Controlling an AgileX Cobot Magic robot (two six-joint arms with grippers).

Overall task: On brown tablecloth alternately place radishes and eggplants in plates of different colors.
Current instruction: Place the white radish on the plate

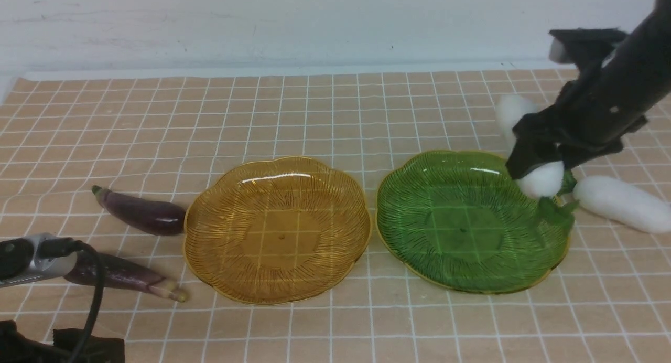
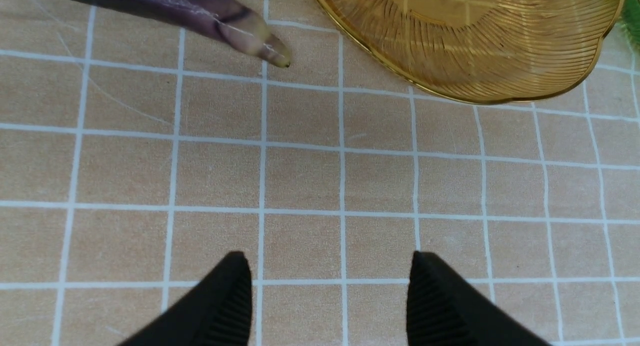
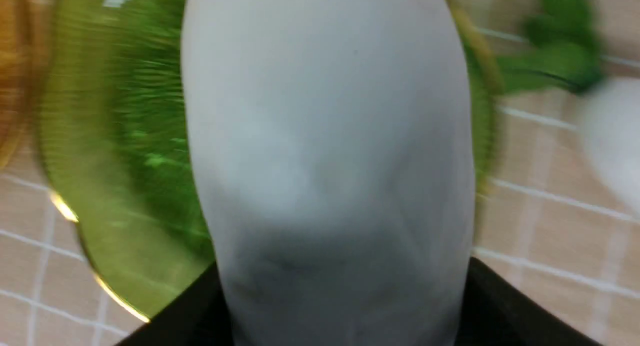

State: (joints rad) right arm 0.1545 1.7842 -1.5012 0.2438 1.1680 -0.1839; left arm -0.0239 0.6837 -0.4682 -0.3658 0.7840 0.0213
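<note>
Right pincer (image 1: pixel 540 168): closed on the middle of 1 plump, oblong white radish (image 1: pixel 545 180), leafy green top dangling low, blunt end tilted up and away. Held clear of the cloth, above the 2 o'clock rim of the see-through, ribbed green plastic plate (image 1: pixel 461 221), short of its centre. Second white radish (image 1: pixel 624 203) flat on the cloth just past that plate's 3 o'clock edge, leaves toward the rim. Matching amber-yellow plate (image 1: pixel 278 232) at 9 o'clock of the green one, rims close; both bare. First slim, dark purple eggplant (image 1: pixel 141 213) at the amber plate's 9 o'clock, tip at the rim, contact hard to judge; second eggplant (image 1: pixel 123 276) at 8 o'clock, partly under the left arm. Left pincer (image 2: pixel 330 286): spread wide, holding nothing, above the tan-orange, white-gridded tablecloth (image 1: pixel 314 116).

Probable risks:
- Rolling back out over the sloped wall, if released this near the rim.
- Swivelling or slipping in the grip, given a smooth, rounded, matte skin.
- Snagging of the floppy leaves on the scalloped, gold-edged lip.
- Skidding or tipping of a seemingly light plate under an off-centre drop.
- Nudging the second white radish on the way down.

Glossy eggplant skins; fine radial ribs on both plates.
</note>
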